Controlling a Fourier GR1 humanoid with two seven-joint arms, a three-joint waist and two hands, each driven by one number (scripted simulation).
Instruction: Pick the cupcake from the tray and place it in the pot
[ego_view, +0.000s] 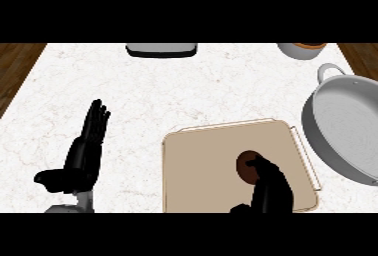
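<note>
Right hand: nearest the camera, coming up over the tray from its near edge; the fingertips reach the near side of the cupcake and partly cover it. Whether the fingers are straight or already curling round it, I cannot tell.
Cupcake: a dark brown round thing lying on the tray, a little toward the tray's near half and close to its middle; it lies just beyond the right hand's fingertips, touching or nearly so.
Tray: a flat beige tray with rounded corners and thin handles; apart from the hand over it, it holds only the cupcake.
Pot: a grey, wide, shallow pot just to the right of the tray, its rim close beside the tray's right handle; nothing shows inside it.
Key relation: judged from this, the right hand is far nearer the cupcake than the left, and the pot lies to the right and a little beyond the cupcake, so the carry would go rightward.
Left hand: well to the left of the tray, fingers straight and pointing up, resting and holding nothing.
Step in hand: probably the grasp, not yet a lift.
</note>
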